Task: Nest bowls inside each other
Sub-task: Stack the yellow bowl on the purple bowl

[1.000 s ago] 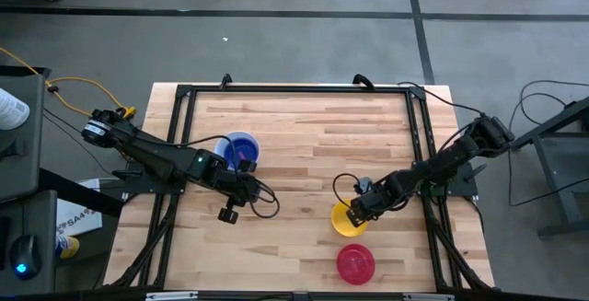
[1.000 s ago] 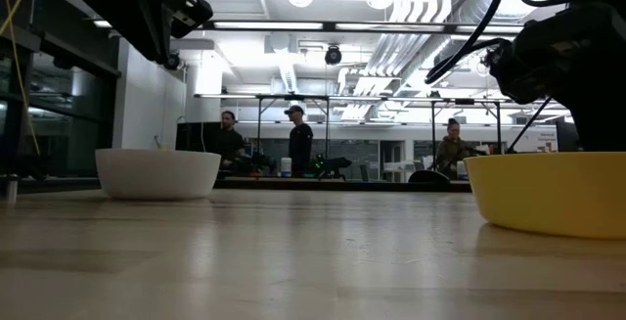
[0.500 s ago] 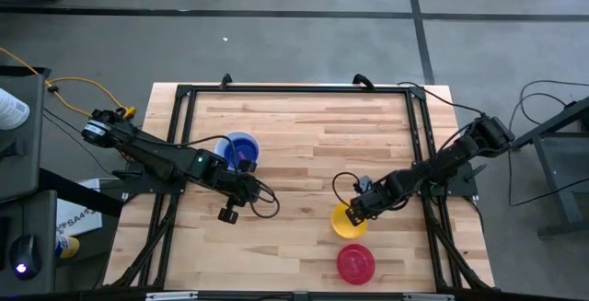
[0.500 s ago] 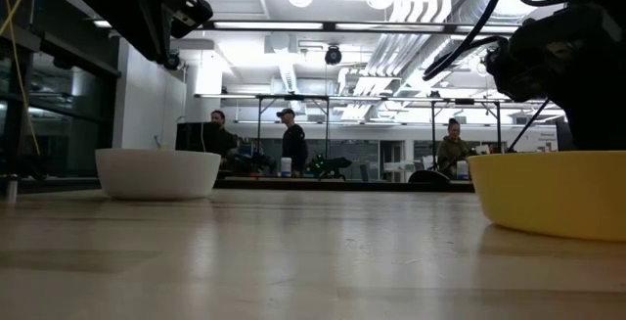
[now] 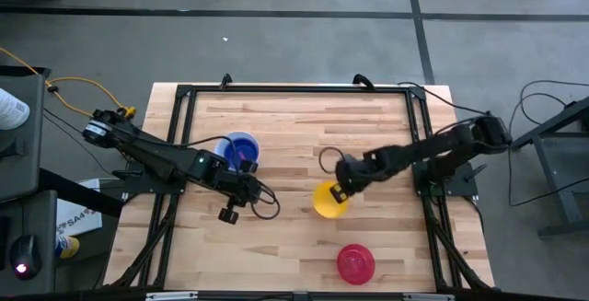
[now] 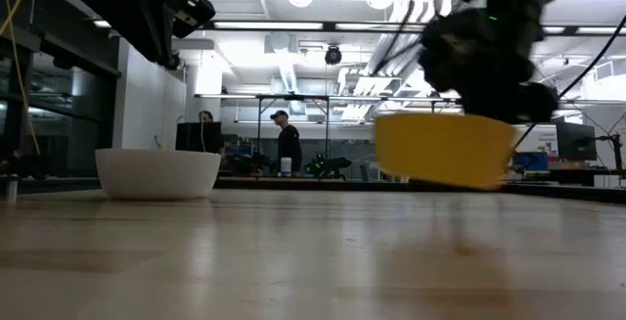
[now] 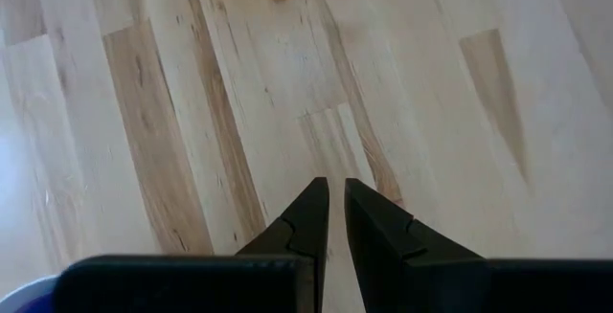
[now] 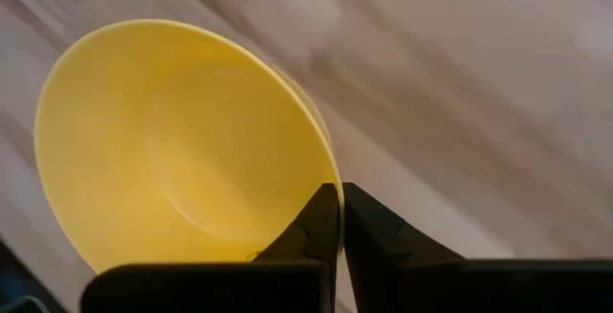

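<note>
Both arms are showing as dark, near-black jointed links, the left arm (image 5: 166, 161) carrying a pale round cap and a yellow cable at its base, about nine o'clock. Thin black cables are looping off each wrist. The fingers (image 7: 311, 227) are tapering to flat black wedges.

Three bowls: one yellow bowl (image 5: 329, 200), one red-pink bowl (image 5: 355, 263), one blue bowl (image 5: 236, 142). Two people beyond the tabletop (image 5: 294, 121).
</note>
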Robot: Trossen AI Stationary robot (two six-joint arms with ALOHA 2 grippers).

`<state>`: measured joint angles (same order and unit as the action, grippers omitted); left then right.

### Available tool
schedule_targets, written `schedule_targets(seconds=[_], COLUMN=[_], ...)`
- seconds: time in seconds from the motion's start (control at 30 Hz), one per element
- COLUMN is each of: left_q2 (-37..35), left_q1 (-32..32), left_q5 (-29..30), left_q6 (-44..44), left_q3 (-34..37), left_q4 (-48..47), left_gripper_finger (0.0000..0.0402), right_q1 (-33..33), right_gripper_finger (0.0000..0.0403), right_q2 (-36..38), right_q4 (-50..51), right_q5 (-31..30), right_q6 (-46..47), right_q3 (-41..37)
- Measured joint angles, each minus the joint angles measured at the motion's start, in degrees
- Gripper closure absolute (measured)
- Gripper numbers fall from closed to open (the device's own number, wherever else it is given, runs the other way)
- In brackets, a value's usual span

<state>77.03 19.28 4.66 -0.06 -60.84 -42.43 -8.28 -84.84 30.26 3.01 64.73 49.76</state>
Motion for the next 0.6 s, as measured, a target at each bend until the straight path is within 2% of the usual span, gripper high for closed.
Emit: schedule_targets(seconds=[0.13,0.33,0.4,0.6], left_q2=[0.9,4.8,6.5,10.5], left_q1=[-0.1,-0.1,-0.1,-0.1], left_q5=[0.1,-0.1,-0.2,-0.1], left_q6=[2.4,6.7,8.4,15.5], left_q3=[-0.5,-6.7,-9.4,-14.3], left_q4=[0.7,-3.5,-6.8,-8.2], left_gripper_finger=[0.0364,0.0364,0.0364,0.0364], right_q1=[4.3,8.5,9.2,9.4], right_gripper_finger=[0.0399,0.0399,0.0399,0.0399], right_q2=[0.0,-1.9,-4.2,-12.7], right_q4=[0.1,2.1,3.4,4.1], right_q5=[0.1,0.4,0.6,4.1], right_q6=[-6.5,-13.5,-15.6,-21.3], right_q3=[4.6,10.5,12.3,17.7])
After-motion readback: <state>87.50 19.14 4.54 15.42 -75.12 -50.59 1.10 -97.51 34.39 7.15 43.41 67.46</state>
